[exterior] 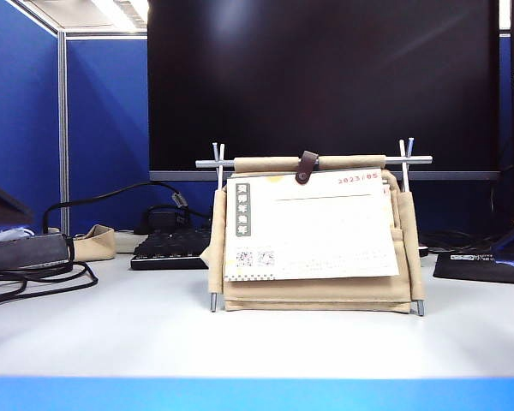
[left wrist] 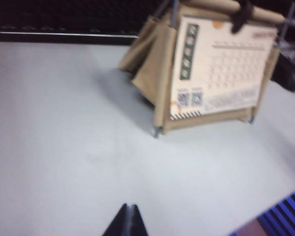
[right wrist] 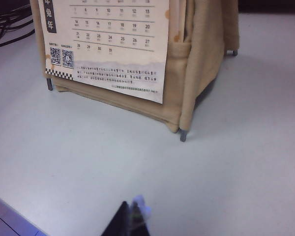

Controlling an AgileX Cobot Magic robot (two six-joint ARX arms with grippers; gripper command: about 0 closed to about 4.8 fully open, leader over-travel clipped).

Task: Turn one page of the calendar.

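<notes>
I see nothing done yet: the page (exterior: 313,227) hangs unturned on the calendar (exterior: 313,295) mid-counter, my left pincer (left wrist: 128,221) and right pincer (right wrist: 132,219) both closed, empty, well short.

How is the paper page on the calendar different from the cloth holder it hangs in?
The page is white with printed dates and QR codes; the canvas stand is plain beige. The page is flat and stiff-looking; the stand is soft folded cloth on metal rods. Both belong to one calendar. The left gripper and right gripper, both shut, stay clear.
</notes>
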